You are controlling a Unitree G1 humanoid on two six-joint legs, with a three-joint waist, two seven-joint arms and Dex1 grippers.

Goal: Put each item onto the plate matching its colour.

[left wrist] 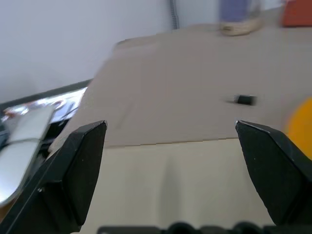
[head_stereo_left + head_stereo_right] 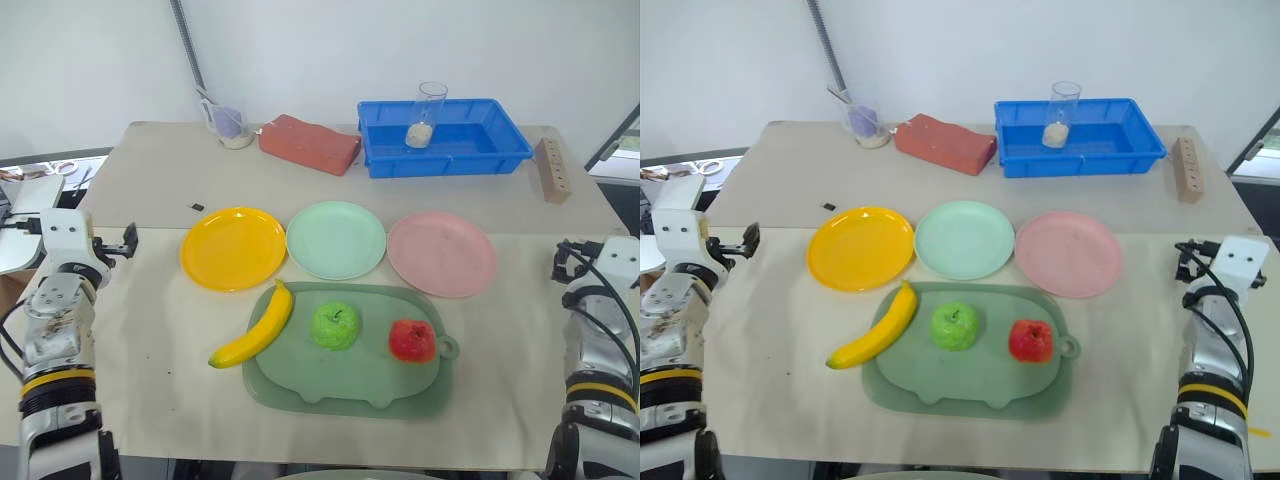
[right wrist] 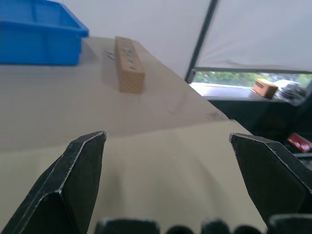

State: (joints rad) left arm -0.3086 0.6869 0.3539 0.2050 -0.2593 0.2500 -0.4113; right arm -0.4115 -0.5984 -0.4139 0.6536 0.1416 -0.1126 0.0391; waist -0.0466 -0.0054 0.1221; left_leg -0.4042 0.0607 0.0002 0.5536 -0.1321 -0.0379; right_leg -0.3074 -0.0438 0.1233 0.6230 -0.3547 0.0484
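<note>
We see both pincers, left pincer and right pincer, spread and empty at the desk edges; banana, apple, red fruit sit between them on the tray, unsorted.

Three round plates are sitting in a row across the table: yellow plate, mint green plate, pink plate, each just beside the next. Just in front of them a dull-green tray is carrying the green apple and the red fruit, while the banana is lying tilted across the tray's left edge, its lower end on the table. Further back, a red-brown brick is resting beside a blue bin holding an upright clear cup, with a wooden block at the right.
</note>
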